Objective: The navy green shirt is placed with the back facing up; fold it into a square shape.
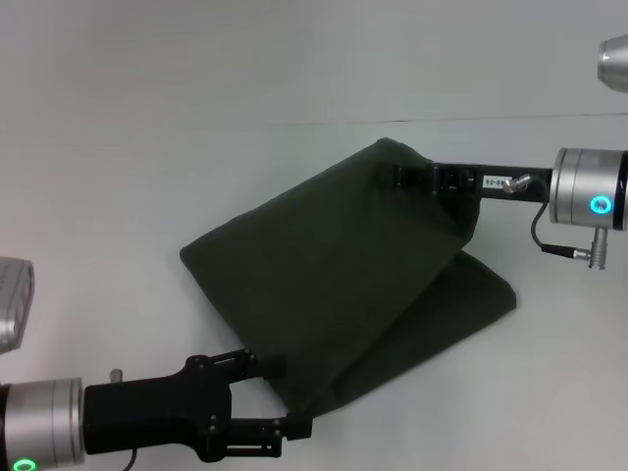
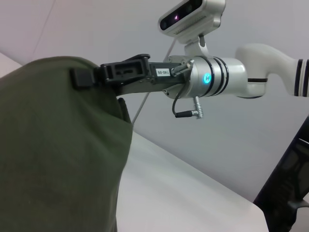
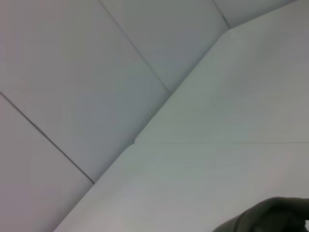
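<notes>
Navy green shirt [image 1: 343,285] lies half-folded on the white table [image 1: 147,147], one edge lifted. Right end effector [image 1: 397,177] clamps the raised far corner. Left end effector [image 1: 285,397] is open at the near corner.

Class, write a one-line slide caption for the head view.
The right gripper lifts the navy green shirt mid-fold.

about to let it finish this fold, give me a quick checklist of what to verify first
1. Right hand shut on the navy green shirt, far corner lifted: ok.
2. Left hand at the shirt's near corner: ok; whether it is clamped: no, it is open.
3. Raised layer hangs smooth between the hands: ok.
4. Lower layer lies flat on the table: ok.
5. Edges aligned for a square: cannot tell.
</notes>
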`<state>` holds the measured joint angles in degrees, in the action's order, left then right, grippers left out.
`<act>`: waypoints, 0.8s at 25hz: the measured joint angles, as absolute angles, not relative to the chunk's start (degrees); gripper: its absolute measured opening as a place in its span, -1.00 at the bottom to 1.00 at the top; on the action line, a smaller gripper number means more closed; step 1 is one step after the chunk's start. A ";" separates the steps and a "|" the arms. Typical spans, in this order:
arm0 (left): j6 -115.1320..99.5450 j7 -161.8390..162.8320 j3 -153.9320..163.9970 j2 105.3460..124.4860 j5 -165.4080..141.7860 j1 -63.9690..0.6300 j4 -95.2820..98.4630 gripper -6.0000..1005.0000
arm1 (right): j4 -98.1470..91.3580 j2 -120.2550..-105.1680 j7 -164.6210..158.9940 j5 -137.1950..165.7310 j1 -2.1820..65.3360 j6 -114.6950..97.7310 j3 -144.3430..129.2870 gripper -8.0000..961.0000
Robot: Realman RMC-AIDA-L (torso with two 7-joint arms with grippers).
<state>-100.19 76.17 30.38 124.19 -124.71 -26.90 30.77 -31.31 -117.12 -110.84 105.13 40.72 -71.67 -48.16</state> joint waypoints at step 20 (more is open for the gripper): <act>-100.20 77.62 30.32 124.19 -124.86 -26.54 30.76 0.80 | -34.02 -116.50 -111.27 104.63 36.43 -83.99 -41.91 -0.78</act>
<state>-100.20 77.62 30.32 124.19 -124.86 -26.54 30.76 -34.02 -116.50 -111.27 104.63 36.43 -83.99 -41.91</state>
